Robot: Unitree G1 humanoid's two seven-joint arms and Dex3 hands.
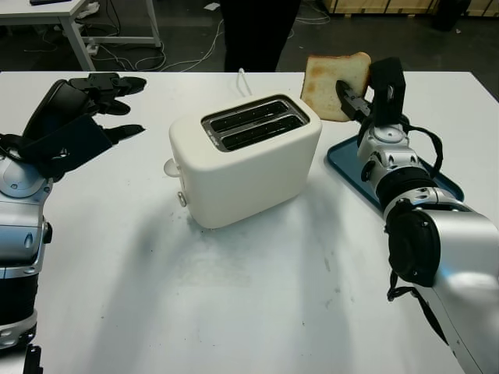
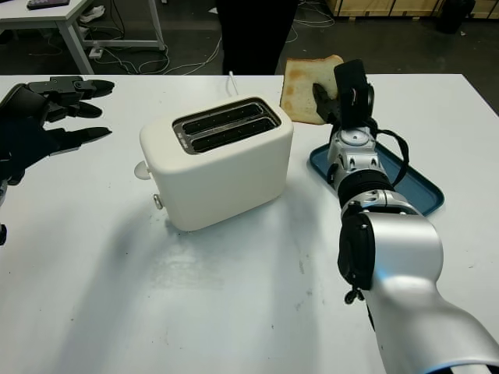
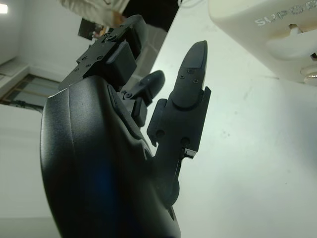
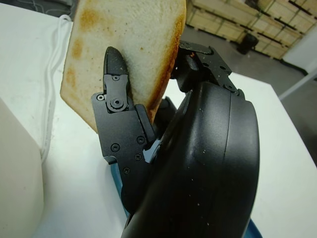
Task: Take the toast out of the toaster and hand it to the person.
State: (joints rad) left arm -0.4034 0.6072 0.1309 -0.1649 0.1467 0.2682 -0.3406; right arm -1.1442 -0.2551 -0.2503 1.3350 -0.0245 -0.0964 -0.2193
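Observation:
My right hand (image 1: 360, 95) is shut on a slice of browned toast (image 1: 334, 81), holding it upright in the air beyond the toaster's right side; up close the toast (image 4: 124, 44) sits pinched between the black fingers (image 4: 115, 87). The cream two-slot toaster (image 1: 245, 156) stands mid-table, and I see nothing in its slots. A person in dark clothing (image 1: 257, 31) stands behind the far table edge. My left hand (image 1: 86, 109) hovers open at the left, away from the toaster.
A blue tray (image 1: 347, 160) lies on the white table to the right of the toaster, under my right forearm. The toaster's white cord (image 1: 242, 78) trails toward the far edge. Another table (image 1: 47, 12) stands at the back left.

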